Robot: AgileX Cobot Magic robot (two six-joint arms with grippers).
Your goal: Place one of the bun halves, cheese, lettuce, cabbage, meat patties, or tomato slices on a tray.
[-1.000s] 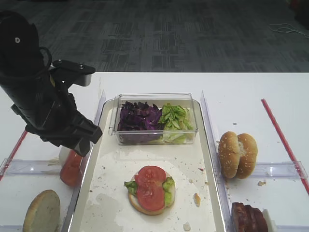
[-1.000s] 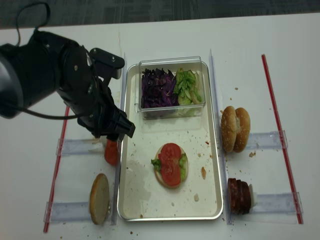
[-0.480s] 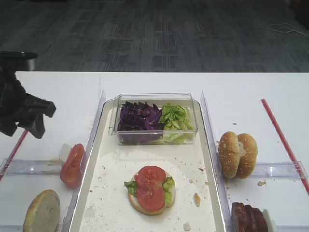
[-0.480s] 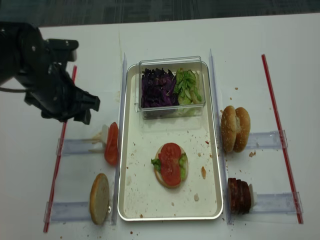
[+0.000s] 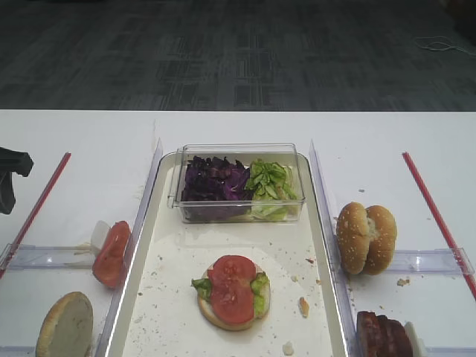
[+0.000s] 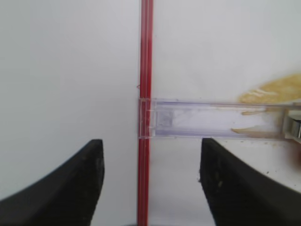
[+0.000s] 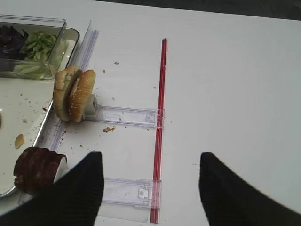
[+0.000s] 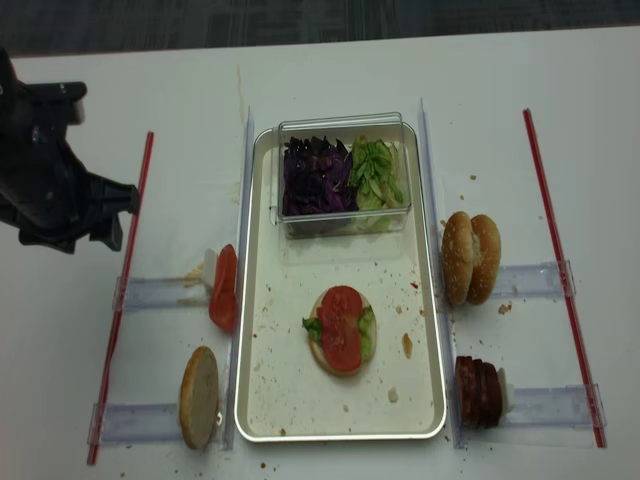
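On the tray [image 8: 340, 436] lies a bun half topped with lettuce and two tomato slices [image 8: 341, 330] [image 5: 232, 294]. More tomato slices [image 8: 224, 288] stand on edge just left of the tray, with a bun half [image 8: 199, 396] below them. Right of the tray stand two bun halves [image 8: 471, 257] [image 7: 74, 94] and the meat patties [image 8: 478, 392] [image 7: 37, 169]. No cheese shows. My left gripper [image 6: 151, 141] hangs open and empty over the left red strip [image 6: 146, 94], far from the tray. My right gripper [image 7: 150, 154] is open and empty.
A clear tub [image 8: 345, 175] at the tray's far end holds purple cabbage [image 8: 315, 175] and green lettuce [image 8: 375, 172]. Clear plastic rails [image 8: 150, 292] and red strips [image 8: 565, 290] lie on the white table on both sides. The left arm [image 8: 50, 170] is at the far left.
My left arm has pulled back leftward from beside the tray and the standing tomato slices to beyond the red strip, its gripper open and empty. The food has not moved.
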